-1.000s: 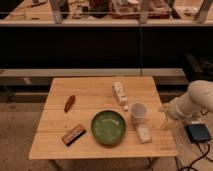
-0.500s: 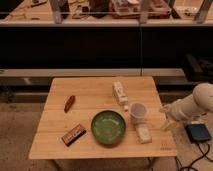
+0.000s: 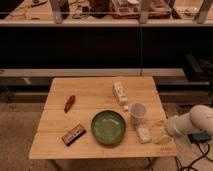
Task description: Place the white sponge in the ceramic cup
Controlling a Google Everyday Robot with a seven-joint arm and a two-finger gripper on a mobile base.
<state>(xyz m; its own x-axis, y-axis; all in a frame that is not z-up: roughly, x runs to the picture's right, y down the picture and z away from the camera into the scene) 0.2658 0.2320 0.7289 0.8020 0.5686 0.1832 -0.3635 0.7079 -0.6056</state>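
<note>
Gripper hovers at table's 4 o'clock corner; open or closed, cannot tell; white sponge lies flat just beside it at 9 o'clock, long axis roughly 12-to-6; ceramic cup near, at sponge's 12; green bowl at sponge's 9.

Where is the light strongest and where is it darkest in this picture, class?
Camera view: warm light falls on the wooden table; the recess behind it lies in shadow; the gripper, at the table's near right corner beside the white sponge, is lit.
</note>
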